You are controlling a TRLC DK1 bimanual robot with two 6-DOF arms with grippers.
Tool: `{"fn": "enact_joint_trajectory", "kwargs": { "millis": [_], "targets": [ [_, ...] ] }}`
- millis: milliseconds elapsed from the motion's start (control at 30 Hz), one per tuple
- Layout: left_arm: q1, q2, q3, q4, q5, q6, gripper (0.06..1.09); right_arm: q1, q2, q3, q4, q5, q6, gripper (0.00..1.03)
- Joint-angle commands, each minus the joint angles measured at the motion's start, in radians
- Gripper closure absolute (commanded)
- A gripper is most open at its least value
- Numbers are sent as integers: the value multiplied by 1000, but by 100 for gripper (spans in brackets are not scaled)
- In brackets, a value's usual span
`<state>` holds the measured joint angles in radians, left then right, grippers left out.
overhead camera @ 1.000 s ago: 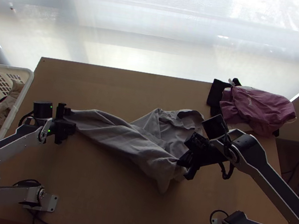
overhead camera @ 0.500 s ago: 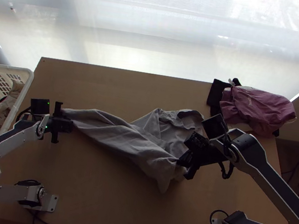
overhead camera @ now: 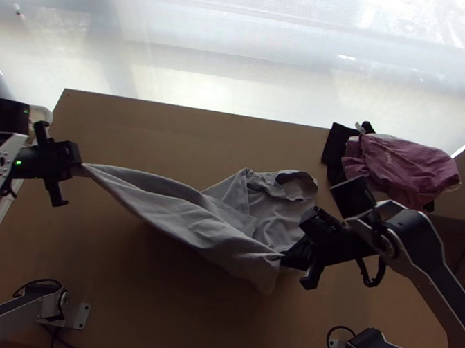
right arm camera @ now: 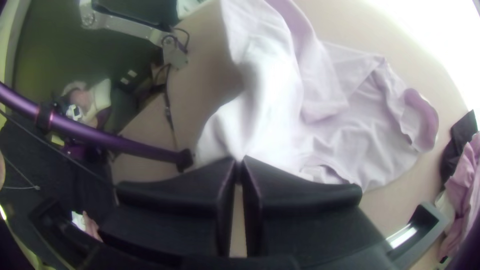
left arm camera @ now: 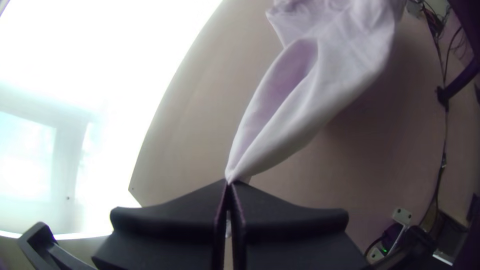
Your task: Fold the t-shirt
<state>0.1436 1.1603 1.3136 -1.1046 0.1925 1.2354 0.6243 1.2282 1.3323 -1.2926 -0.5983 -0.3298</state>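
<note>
The t-shirt [overhead camera: 204, 222] is lying bunched between the grippers, its long axis running crosswise over the table [overhead camera: 143, 304]; the left gripper [left arm camera: 229, 182] is clenching the narrow, taut end; the right gripper [right arm camera: 240, 159], sitting nearer the broad bulk, is pinching cloth between nearly meeting fingertips; further spreading is probably requiring both grips to be holding.

Two lanes running on the light wooden desk [overhead camera: 142, 307], one far, one near!
Between them, the grey cloth T-shirt [overhead camera: 217, 231] bars the middle; the silver-and-black right arm [overhead camera: 425, 262] crowds the right side, and a heap of pink and black clothing [overhead camera: 401, 168] blocks the far right corner.
</note>
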Motion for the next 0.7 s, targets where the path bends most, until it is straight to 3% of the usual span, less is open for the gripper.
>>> {"fn": "enact_joint_trajectory", "kwargs": {
  "millis": [0, 200, 333, 433, 667],
  "targets": [
    [17, -129, 268, -178, 28, -168, 105, -44, -44, 208, -100, -64, -2, 100],
    [17, -179, 458, -176, 139, -550, 105, -166, -151, 332, -83, -63, 32, 100],
    [16, -241, 513, -127, 185, -778, 105, -311, -251, 373, -7, -57, 110, 100],
    [-10, -297, 529, -104, 191, -881, 105, -426, -317, 403, 79, -49, 158, 100],
    [-24, -409, 550, 3, 260, -1165, 105, -486, -427, 398, 279, -51, 322, 100]
  ]
}}
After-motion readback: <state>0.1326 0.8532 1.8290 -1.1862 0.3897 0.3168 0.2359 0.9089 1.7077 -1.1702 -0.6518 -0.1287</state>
